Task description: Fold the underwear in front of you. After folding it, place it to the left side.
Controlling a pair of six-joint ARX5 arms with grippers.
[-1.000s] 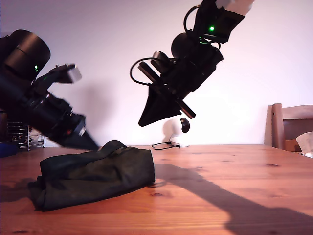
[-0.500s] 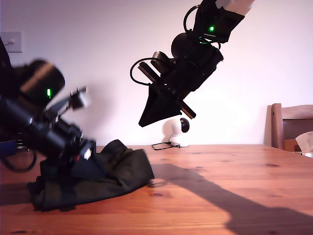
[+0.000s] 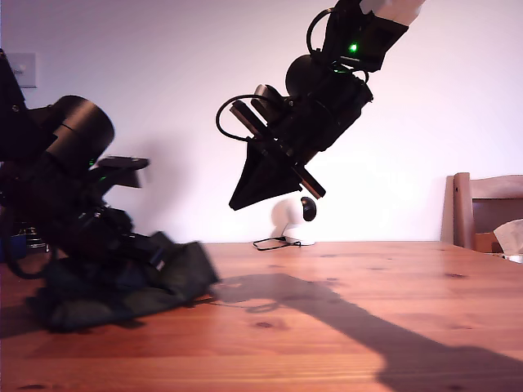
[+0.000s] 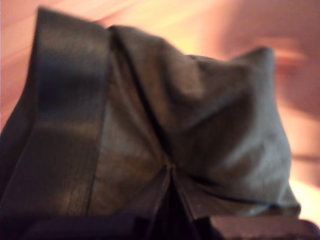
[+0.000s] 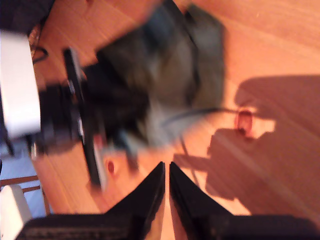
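Since the earlier frames, the underwear (image 3: 122, 282) has travelled along the table (image 3: 368, 327) toward the exterior view's left, its near edge now well short of where it lay, and my first gripper (image 3: 143, 249) has gone with it, low over the cloth. Nearest in the first wrist view, the jaws meet in a tight line with cloth of the underwear (image 4: 165, 135) gathered into the seam between them (the pinch point itself is dark and blurred), so the gripper reads as closed on the garment, a hold low enough to drag the bundle rather than lift it. Beyond the pinch, the wide waistband (image 4: 70, 110) lies doubled alongside the body fabric, which suggests the folding is done and the placing step is in hand. Farther from the garment, my second gripper (image 3: 245, 192) hangs high above the table, clear of the underwear (image 5: 165, 85), its jaws drawn together to a narrow slit and holding nothing, presumably parked to keep out of the drag path. Farthest back, behind the underwear, a small white device (image 3: 292, 220) with a cable sits by the wall, and a wooden chair (image 3: 486, 214) stands beyond the table's far end.
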